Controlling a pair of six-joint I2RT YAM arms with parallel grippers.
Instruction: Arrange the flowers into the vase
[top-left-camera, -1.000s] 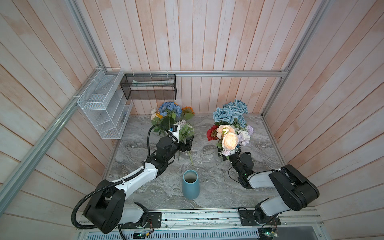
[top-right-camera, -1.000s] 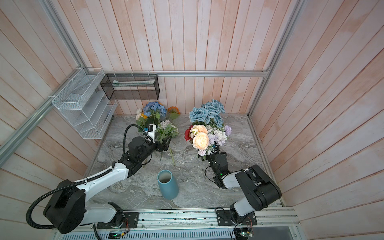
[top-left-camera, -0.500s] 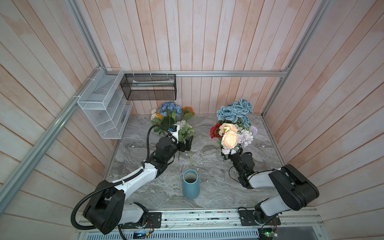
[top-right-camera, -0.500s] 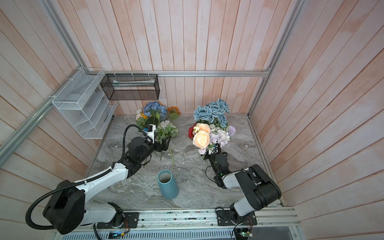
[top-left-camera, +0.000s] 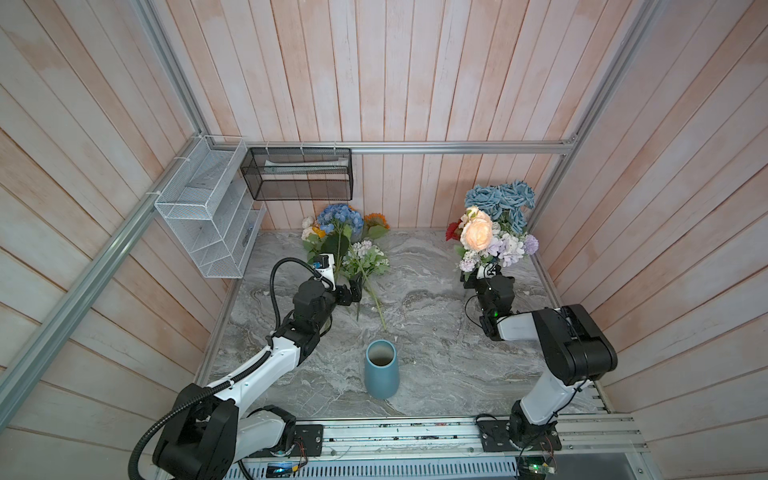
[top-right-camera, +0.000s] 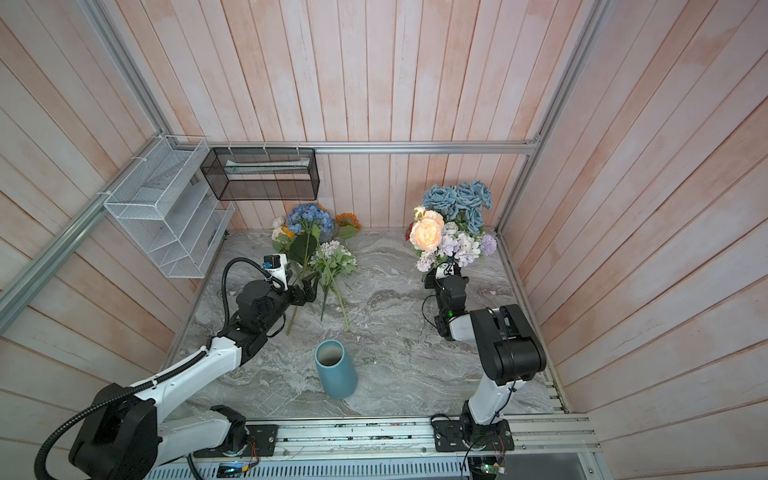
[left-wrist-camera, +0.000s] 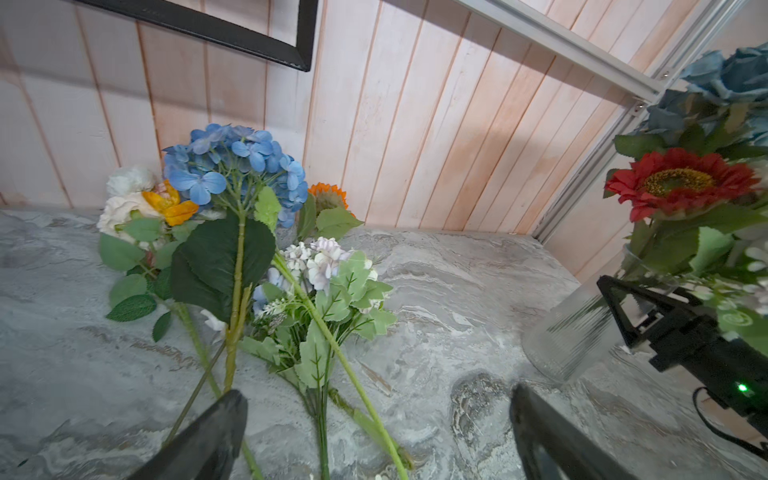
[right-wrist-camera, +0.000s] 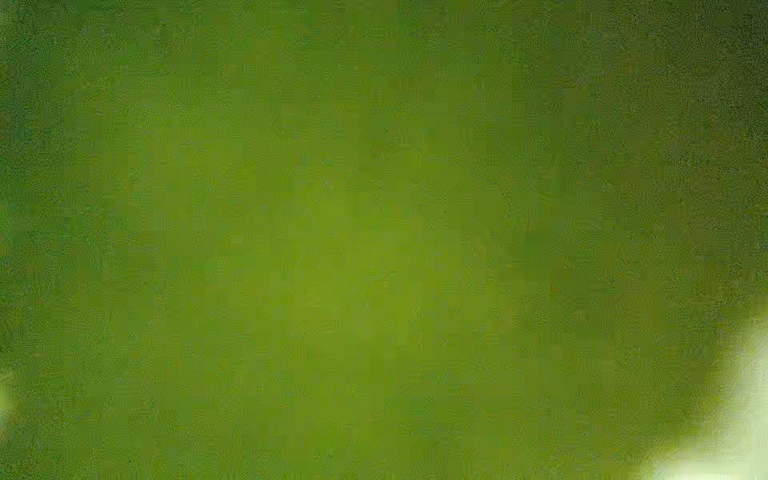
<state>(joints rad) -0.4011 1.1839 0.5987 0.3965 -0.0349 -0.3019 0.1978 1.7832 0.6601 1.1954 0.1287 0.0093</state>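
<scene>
The left pincer (left-wrist-camera: 376, 398) hangs wide open over the stems of loose flowers (top-left-camera: 347, 253) lying on the worktop (top-left-camera: 436, 332) at the back left, a hydrangea (left-wrist-camera: 237, 166) among them. At the back right, the right pincer (top-left-camera: 482, 277) is closed around a glass vase (left-wrist-camera: 569, 332) holding a bouquet (top-left-camera: 492, 232) of blue and peach roses. A blue vase (top-left-camera: 381, 376) stands upright and empty near the front edge, well apart from both.

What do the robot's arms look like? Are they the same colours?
Yes, both match. The left arm and right arm have smooth white tubes joined by chunky black blocks. A ribbed black hose loops along the left one. The right has a tiny green light. The left gripper has black wedge fingers.
</scene>
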